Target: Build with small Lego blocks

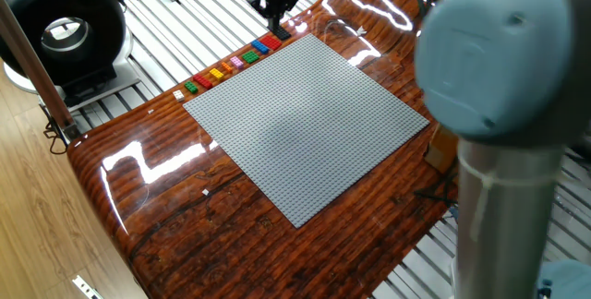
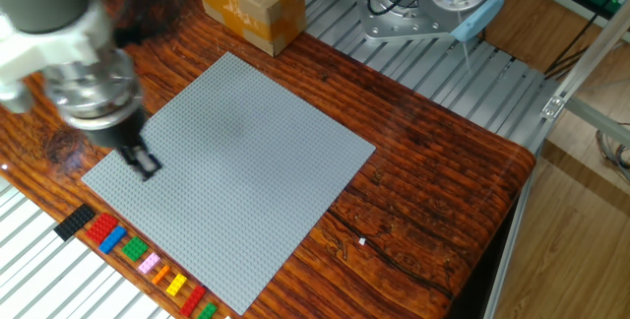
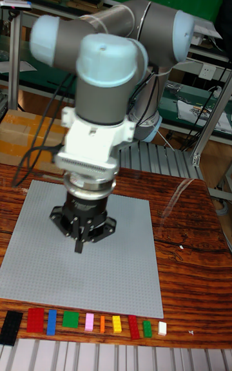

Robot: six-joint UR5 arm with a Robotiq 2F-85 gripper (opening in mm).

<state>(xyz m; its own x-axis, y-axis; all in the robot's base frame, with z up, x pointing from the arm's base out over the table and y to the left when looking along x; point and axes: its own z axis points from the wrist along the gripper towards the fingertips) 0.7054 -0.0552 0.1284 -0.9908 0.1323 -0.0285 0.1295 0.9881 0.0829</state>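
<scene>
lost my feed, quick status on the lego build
Hand closed, empty, above grey studded baseplate. Small coloured plastic Lego bricks untouched in row beside plate. Nothing in the way.

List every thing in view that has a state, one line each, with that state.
gripper: above the baseplate near its corner, blurred by motion, fingers look closed, nothing visibly held.
small Lego blocks: loose, lined up in a row on the table beside the baseplate, none attached.
grey baseplate: flat on the table, no bricks on it.
cardboard box: closed, standing at the table's far edge.
</scene>
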